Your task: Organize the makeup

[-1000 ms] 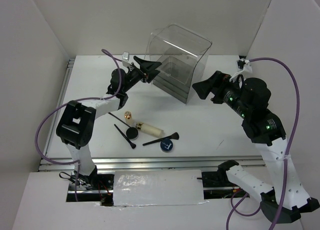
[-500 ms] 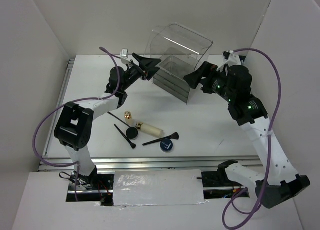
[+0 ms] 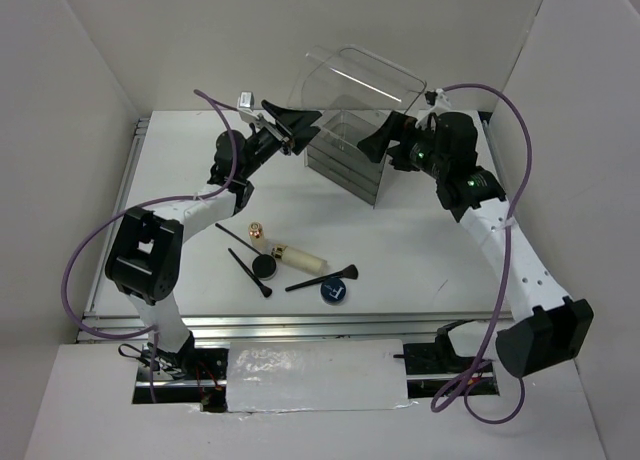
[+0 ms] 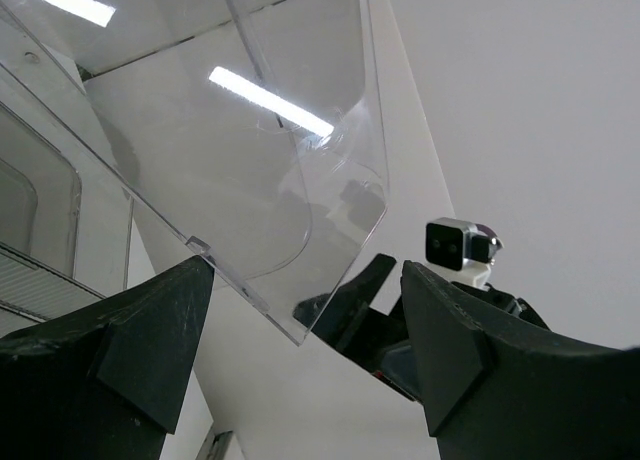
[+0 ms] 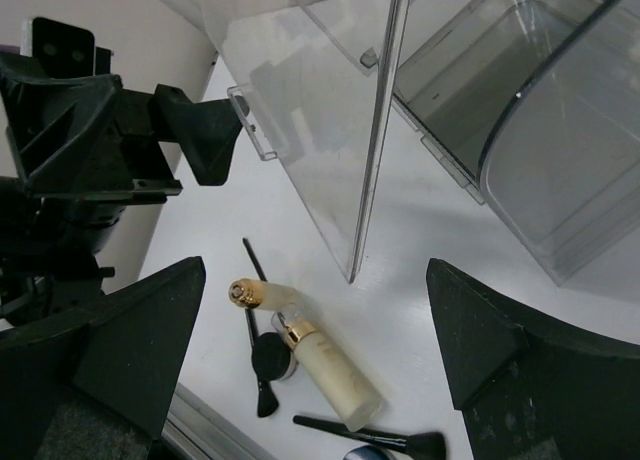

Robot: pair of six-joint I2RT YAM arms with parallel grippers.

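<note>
Black against the white table (image 3: 420, 240), the left gripper (image 4: 305, 270) sits at the left side of the clear acrylic box (image 3: 350, 160). We see its fingers (image 4: 150, 330) spread apart, with the lower edge of the raised lid (image 3: 362, 75) between them. Whether either finger touches that edge we cannot tell. Nearer the front of the table, well apart from the box and outside it, lies the makeup. From the left we find a thin brush (image 3: 236, 239), a second brush (image 3: 250, 273) angled below it, and the small gold lipstick (image 3: 257, 230). Next comes a round dark jar (image 3: 266, 266) just beside the gold collar of the cream tube (image 3: 302, 258). Then there is a third brush (image 3: 322, 278) with its head pointing right, and a blue-topped jar (image 3: 334, 292) just beneath that head. The box stands behind them with its lid tilted up. At its right side the right gripper (image 5: 316, 268) hovers, its fingers (image 5: 130, 330) wide apart and holding nothing.
</note>
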